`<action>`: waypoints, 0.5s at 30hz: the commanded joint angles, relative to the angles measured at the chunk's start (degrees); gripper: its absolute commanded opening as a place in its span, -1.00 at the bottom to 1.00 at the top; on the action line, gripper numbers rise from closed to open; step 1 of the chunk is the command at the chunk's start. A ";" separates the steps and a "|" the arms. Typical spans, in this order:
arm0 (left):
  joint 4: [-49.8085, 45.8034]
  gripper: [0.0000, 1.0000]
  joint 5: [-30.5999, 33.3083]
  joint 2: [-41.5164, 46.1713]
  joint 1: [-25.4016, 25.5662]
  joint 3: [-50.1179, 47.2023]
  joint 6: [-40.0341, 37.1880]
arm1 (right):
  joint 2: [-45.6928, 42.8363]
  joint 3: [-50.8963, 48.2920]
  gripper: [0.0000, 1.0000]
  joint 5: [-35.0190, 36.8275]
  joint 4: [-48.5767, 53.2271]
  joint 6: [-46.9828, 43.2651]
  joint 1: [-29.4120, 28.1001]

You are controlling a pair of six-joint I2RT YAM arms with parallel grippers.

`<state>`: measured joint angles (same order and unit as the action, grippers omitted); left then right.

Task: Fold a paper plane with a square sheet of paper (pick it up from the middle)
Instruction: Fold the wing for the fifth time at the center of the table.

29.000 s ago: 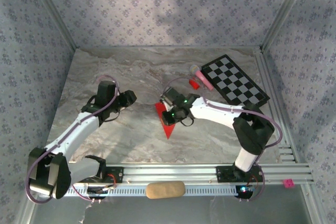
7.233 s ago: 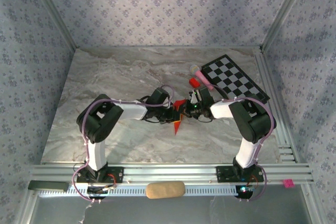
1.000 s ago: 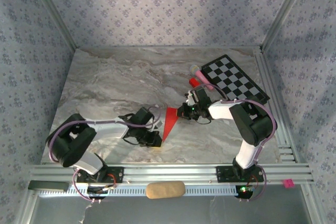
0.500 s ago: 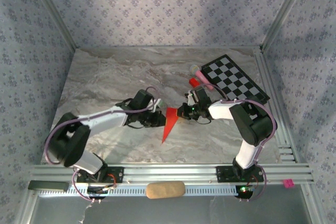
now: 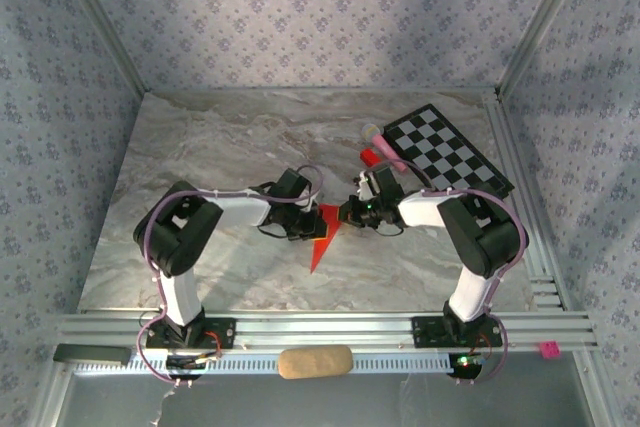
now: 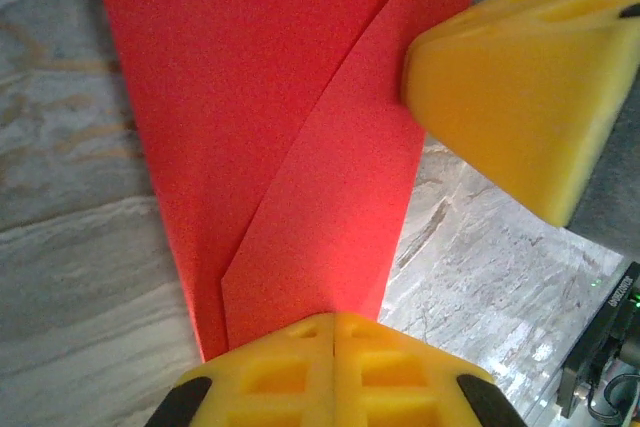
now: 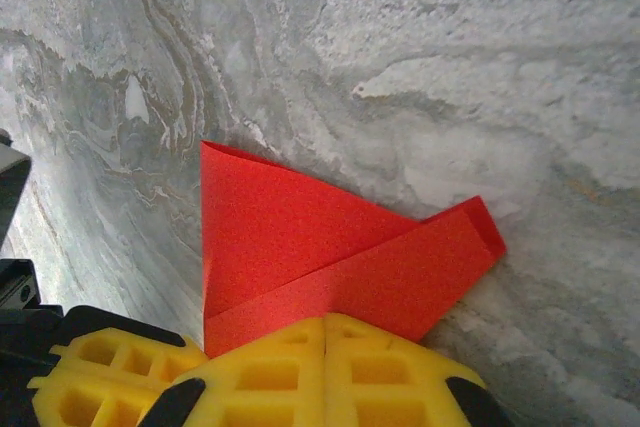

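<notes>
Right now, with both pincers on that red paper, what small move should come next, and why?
Probably the left pincer should slide along the fold toward the point, pressing it flat. Both pincers are shut, with their tips on the wide end of the paper plane. The right pincer seems to pin it there, and one flap looks slightly raised.

No writing, label, brand mark or number is legible on the red paper, the checkered board or the tabletop.

Left arm and right arm: white links, black joints, a looping purple cable each. Left tool and right tool have yellow grid-holed fingers.
</notes>
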<state>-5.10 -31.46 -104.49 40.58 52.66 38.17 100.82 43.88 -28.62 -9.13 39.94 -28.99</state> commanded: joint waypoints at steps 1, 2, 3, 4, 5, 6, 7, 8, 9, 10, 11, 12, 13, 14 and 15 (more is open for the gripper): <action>-1.28 -1.00 1.05 -1.37 1.08 -2.50 -0.40 | 0.61 0.85 -0.90 2.36 3.84 -1.33 1.77; -0.98 -1.00 1.14 -1.29 1.17 -3.16 -0.14 | 0.74 1.30 -0.90 2.51 4.15 -1.53 2.14; -0.47 -1.00 1.23 -1.12 1.26 -3.81 0.29 | 0.94 1.99 -0.90 2.52 4.60 -1.93 2.49; 0.01 -1.00 1.32 -0.94 1.30 -4.28 0.63 | 1.17 2.63 -0.90 2.64 5.08 -2.32 2.83; 0.42 -1.00 1.32 -0.81 1.40 -4.68 0.89 | 1.52 3.39 -0.90 2.77 5.61 -2.80 3.33; 0.53 -1.00 1.24 -0.72 1.38 -4.82 0.94 | 2.00 4.11 -0.90 3.18 6.22 -3.17 3.86; 0.53 -1.00 1.29 -0.70 1.35 -4.76 0.96 | 2.33 4.59 -0.90 3.47 6.44 -3.35 4.37; 0.53 -1.00 1.38 -0.59 1.43 -4.70 1.00 | 2.73 4.96 -0.90 3.44 6.32 -3.36 5.04; 0.53 -1.00 1.40 -0.63 1.39 -4.63 0.99 | 3.11 5.37 -0.89 3.48 6.15 -3.29 5.68; 0.43 -1.00 1.48 -0.56 1.39 -4.48 1.00 | 3.39 5.58 -0.89 3.33 6.07 -3.13 6.09; 0.41 -1.00 1.41 -0.47 1.38 -4.39 0.98 | 3.66 5.84 -0.89 3.08 6.13 -3.06 6.75; 0.49 -1.00 1.32 -0.25 1.43 -4.21 1.02 | 3.68 6.13 -0.88 2.29 5.96 -3.06 7.06; 0.60 -1.00 1.23 0.00 1.38 -4.01 1.07 | 3.48 6.21 -0.88 1.78 5.78 -3.09 7.19; 0.62 -1.00 1.14 0.43 1.42 -3.81 1.11 | 2.91 6.23 -0.87 1.63 5.81 -3.10 7.14; 0.62 -1.00 1.21 0.92 1.43 -3.40 1.09 | 2.12 6.13 -0.86 1.81 6.07 -3.16 6.98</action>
<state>0.05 -31.66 -104.14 41.08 50.30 39.09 103.18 48.93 -28.14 -4.82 38.02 -22.61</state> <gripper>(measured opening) 0.061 0.069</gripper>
